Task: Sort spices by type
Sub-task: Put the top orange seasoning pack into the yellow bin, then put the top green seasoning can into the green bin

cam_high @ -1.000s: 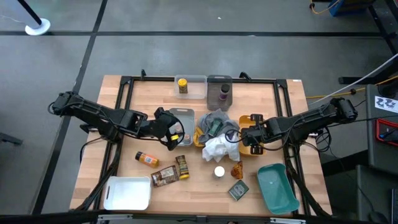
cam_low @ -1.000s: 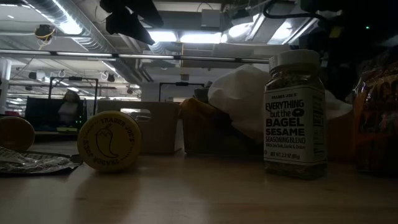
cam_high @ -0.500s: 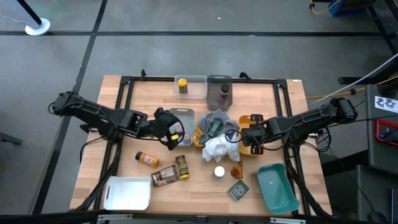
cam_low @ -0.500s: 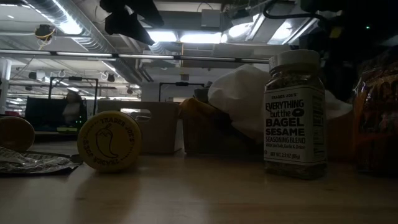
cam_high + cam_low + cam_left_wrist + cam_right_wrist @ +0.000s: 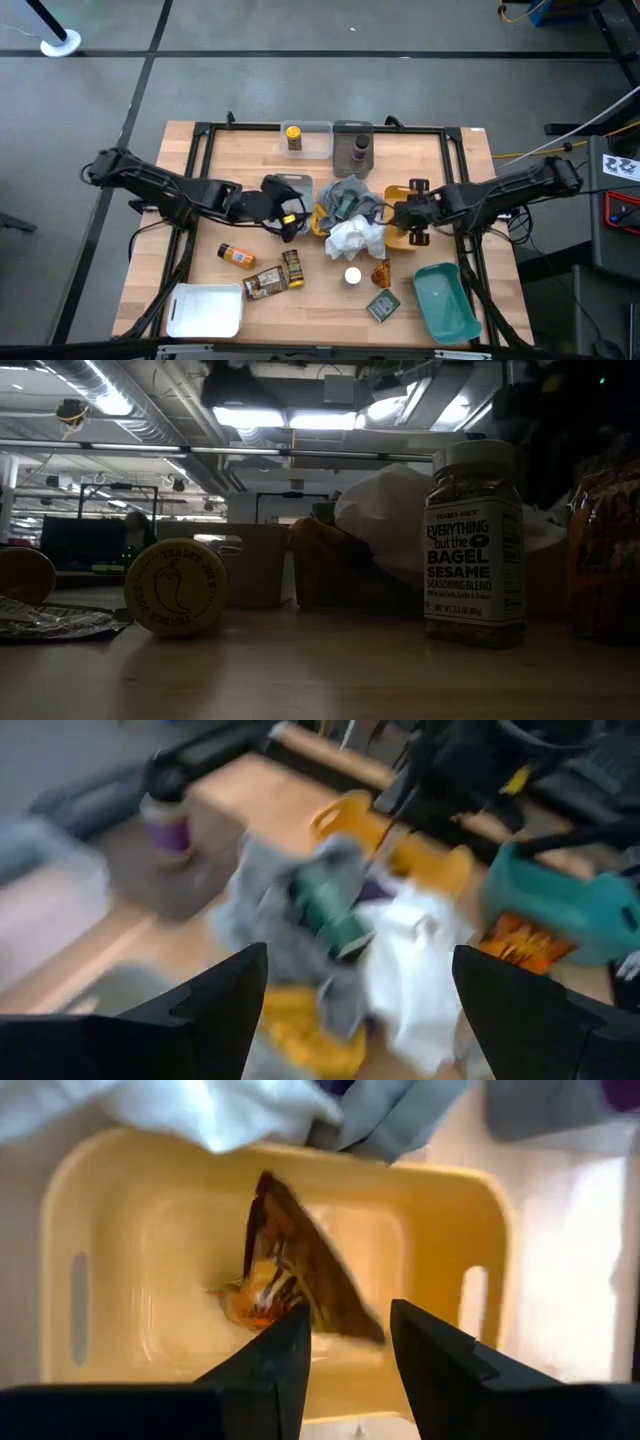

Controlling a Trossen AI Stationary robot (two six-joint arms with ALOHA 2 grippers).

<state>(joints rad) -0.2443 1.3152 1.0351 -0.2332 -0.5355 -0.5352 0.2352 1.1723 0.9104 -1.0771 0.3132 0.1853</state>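
Observation:
My right gripper (image 5: 345, 1370) hangs open over the yellow tray (image 5: 440, 1230), fingers pointing steeply down. A brown packet (image 5: 290, 1265) is tipped up on its edge in the tray, between the fingers. My left gripper (image 5: 360, 1010) is wide open and holds nothing. It stands (image 5: 290, 215) left of the grey cloth (image 5: 350, 198) and white cloth (image 5: 352, 238), where a green container (image 5: 325, 910) lies. A yellow jar (image 5: 293, 137) stands in a clear tray and a purple jar (image 5: 359, 152) in a grey tray. An orange bottle (image 5: 238, 256), brown packets (image 5: 265, 285) and a dark tin (image 5: 382, 306) lie near the front.
A teal tray (image 5: 445, 300) lies at the front right and a white tray (image 5: 205, 310) at the front left. A small white pot (image 5: 352, 276) and another packet (image 5: 381, 272) sit in front of the cloths. The low view shows a seasoning jar (image 5: 474, 540) and a yellow lid (image 5: 175, 587).
My left gripper has moved toward the table's right edge, closer to the cloths, and tipped upward. My right gripper has risen a little above the yellow tray and drawn back slightly toward the table's right edge.

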